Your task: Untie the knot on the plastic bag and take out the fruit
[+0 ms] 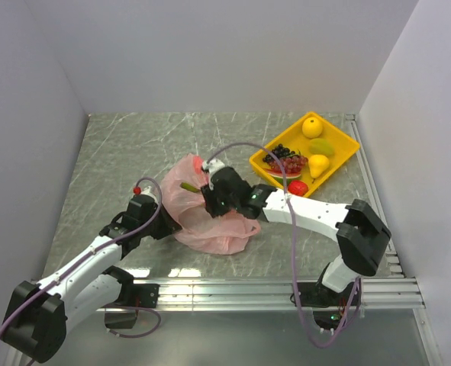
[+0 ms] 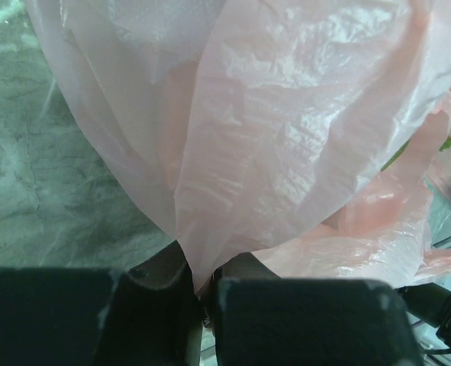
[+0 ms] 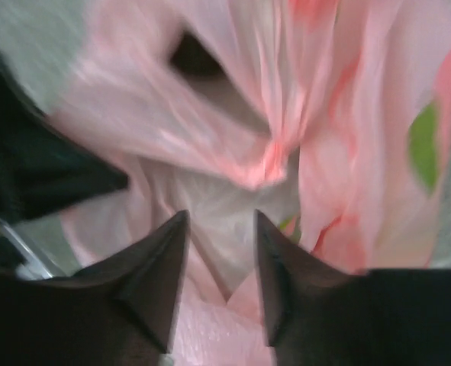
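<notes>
The pink plastic bag [image 1: 210,221] lies crumpled in the middle of the table. My left gripper [image 1: 162,212] is at its left edge, and in the left wrist view [image 2: 202,286] it is shut on a fold of the bag [image 2: 286,137], which stretches up from the jaws. My right gripper [image 1: 214,200] is over the bag's top. In the right wrist view [image 3: 220,229] its jaws stand open over the bag's loose folds [image 3: 210,206], just short of a twisted bunch of film [image 3: 275,160]. I cannot tell if that is the knot. A long green fruit shows inside the bag.
A yellow tray [image 1: 347,152] stands at the back right with a yellow-orange citrus [image 1: 312,126], a green mango-like fruit [image 1: 322,146], a yellow pear [image 1: 317,164], grape bunches [image 1: 285,161] and a red piece [image 1: 297,187]. White walls enclose the table on three sides.
</notes>
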